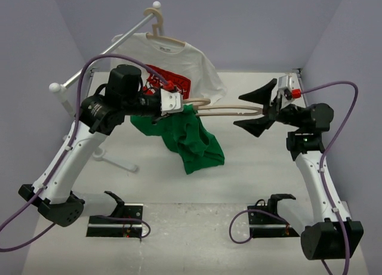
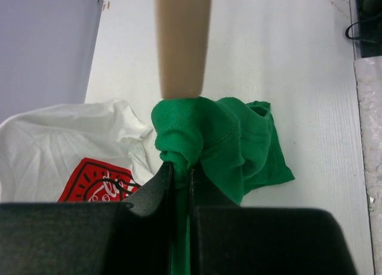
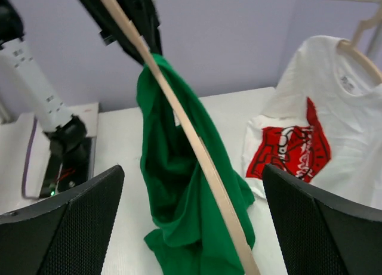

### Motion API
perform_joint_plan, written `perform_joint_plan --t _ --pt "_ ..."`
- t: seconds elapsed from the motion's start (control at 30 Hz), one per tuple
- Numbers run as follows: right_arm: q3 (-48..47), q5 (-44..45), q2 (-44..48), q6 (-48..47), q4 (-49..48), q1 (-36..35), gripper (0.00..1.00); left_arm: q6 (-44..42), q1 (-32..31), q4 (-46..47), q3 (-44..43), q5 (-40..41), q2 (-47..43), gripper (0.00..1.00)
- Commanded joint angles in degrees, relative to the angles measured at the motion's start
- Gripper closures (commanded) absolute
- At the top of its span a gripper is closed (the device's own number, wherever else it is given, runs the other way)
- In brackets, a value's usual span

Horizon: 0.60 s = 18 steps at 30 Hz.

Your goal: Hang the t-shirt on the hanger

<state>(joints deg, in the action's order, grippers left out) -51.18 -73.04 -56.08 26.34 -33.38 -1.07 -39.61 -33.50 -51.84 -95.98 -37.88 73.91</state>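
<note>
The green t-shirt [image 1: 190,139] hangs bunched from my left gripper [image 1: 176,103], its lower part lying on the table. In the left wrist view the jaws are shut on a fold of it [image 2: 179,150]. The beige hanger [image 1: 230,111] lies level in the air between the two grippers, one arm pushed into the shirt by the left gripper. My right gripper [image 1: 261,111] is wide open around the hanger's other end. In the right wrist view the hanger [image 3: 197,150] runs between the fingers without touching the fingertips, over the green t-shirt [image 3: 170,191]. What bears its near end is hidden.
A white t-shirt with a red print [image 1: 173,66] hangs on a twin hanger from a rail [image 1: 89,66] at the back left, its hem close behind my left gripper. The rack's foot [image 1: 113,158] lies left of the shirt. Two black stands [image 1: 116,218] [image 1: 271,218] sit at the near edge.
</note>
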Motion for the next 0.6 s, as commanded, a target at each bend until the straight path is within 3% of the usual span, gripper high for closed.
perform_joint_plan --t 0.0,0.1,0.23,0.37,0.5,0.57 --pt "2.6 46.4 10.8 9.1 23.6 0.1 0.01 7.5 -0.2 12.0 6.3 6.7 -6.5 1.0" --pt "5.4 58.1 18.2 10.9 29.1 0.1 0.01 14.4 -0.2 20.4 14.6 12.3 -12.9 1.0" --pt "7.3 59.2 21.5 16.5 38.7 0.1 0.02 20.3 -0.3 24.0 19.8 15.5 -17.7 1.0" --pt "15.8 41.9 20.9 25.4 27.8 -1.8 0.01 23.3 -0.2 21.4 17.5 16.6 -16.0 1.0" --pt "17.4 50.1 16.4 24.3 24.9 -15.3 0.01 25.6 -0.3 20.1 16.4 14.7 -14.4 1.0" --pt "16.5 51.3 9.7 25.4 21.2 -19.0 0.02 27.3 -0.3 22.4 18.2 12.5 -14.7 1.0"
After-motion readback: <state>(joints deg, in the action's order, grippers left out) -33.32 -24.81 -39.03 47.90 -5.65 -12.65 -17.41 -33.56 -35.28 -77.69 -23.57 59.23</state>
